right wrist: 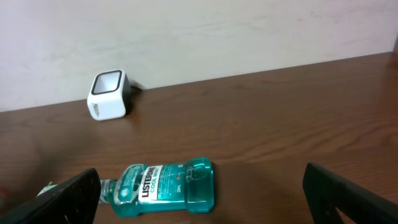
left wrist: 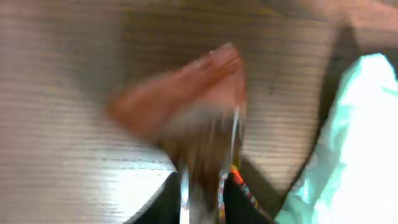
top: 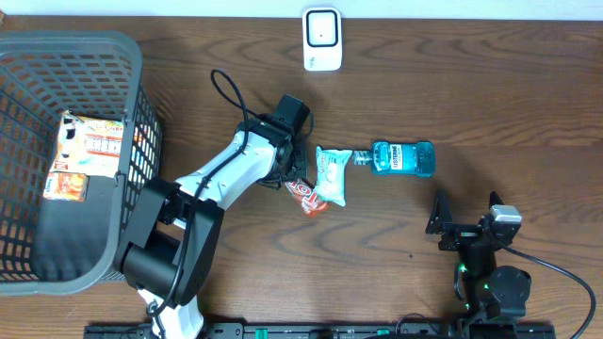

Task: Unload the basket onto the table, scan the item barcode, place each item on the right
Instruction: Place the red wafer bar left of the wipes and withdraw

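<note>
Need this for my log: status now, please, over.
Right gripper open, empty. Left gripper at red packet, grip unclear, view blurred. Pouch close beside packet; scanner at far edge.

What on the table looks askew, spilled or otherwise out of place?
The mouthwash bottle lies on its side on the table, not upright, its cap pointing toward the white packet. No liquid shows around it. Nothing else looks damaged; the left wrist view is too blurred to judge.
</note>
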Tool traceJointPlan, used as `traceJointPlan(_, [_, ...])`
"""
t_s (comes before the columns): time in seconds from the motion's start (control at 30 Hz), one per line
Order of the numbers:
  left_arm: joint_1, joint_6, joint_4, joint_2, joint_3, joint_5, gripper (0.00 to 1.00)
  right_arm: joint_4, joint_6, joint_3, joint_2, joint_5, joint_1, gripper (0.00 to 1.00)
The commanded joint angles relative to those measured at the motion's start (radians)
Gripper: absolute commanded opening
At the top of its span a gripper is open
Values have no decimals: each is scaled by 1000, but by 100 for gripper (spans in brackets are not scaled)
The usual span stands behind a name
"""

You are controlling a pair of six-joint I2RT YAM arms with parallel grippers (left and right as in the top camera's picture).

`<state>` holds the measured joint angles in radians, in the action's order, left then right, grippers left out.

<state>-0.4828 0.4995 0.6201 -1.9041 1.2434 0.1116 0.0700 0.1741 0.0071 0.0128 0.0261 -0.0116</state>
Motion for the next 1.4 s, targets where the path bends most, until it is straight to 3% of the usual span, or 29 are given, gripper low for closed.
traceJointPlan(0.0, [-1,105,31,-4,-3,-106,32,3,-11,-2,-2,-5,4,99])
traceJointPlan(0.03, [-1,123,43,-4,-3,-130,43,3,-11,-2,-2,-5,4,99])
traceJointPlan(0.07, [-1,139,53,-4,-3,-151,65,3,-11,-2,-2,-5,4,99])
traceJointPlan(0.1, [-1,140,61,-4,-3,-159,78,3,-11,-2,-2,-5,4,99])
traceJointPlan(0.23, [-1,142,72,-3,-3,-162,80,3,-11,-2,-2,-5,4,99])
traceJointPlan(0.27, [-1,149,76,0,-3,-161,86,3,-11,-2,-2,-5,4,99])
traceJointPlan(0.47, [-1,138,86,127,0,-161,89,3,-11,-2,-2,-5,4,99])
traceJointPlan(0.6, [0,34,94,338,10,-157,90,3,-11,-2,-2,-5,4,99])
traceJointPlan(0.63, [0,3,93,398,16,-158,98,3,-11,-2,-2,-5,4,99])
traceJointPlan(0.8, [3,-221,49,677,62,-159,98,3,-11,-2,-2,-5,4,99])
traceJointPlan(0.9, [38,-238,-3,844,68,-317,98,3,-11,-2,-2,-5,4,99])
traceJointPlan(1.03, [152,-159,13,978,68,-619,98,3,-11,-2,-2,-5,4,99])
traceJointPlan(1.13, [327,27,115,1022,68,-748,98,3,-11,-2,-2,-5,4,99])
traceJointPlan(1.27, [553,192,252,992,68,-676,98,3,-11,-2,-2,-5,4,99])
traceJointPlan(1.37, [723,247,282,927,68,-568,98,3,-11,-2,-2,-5,4,99])
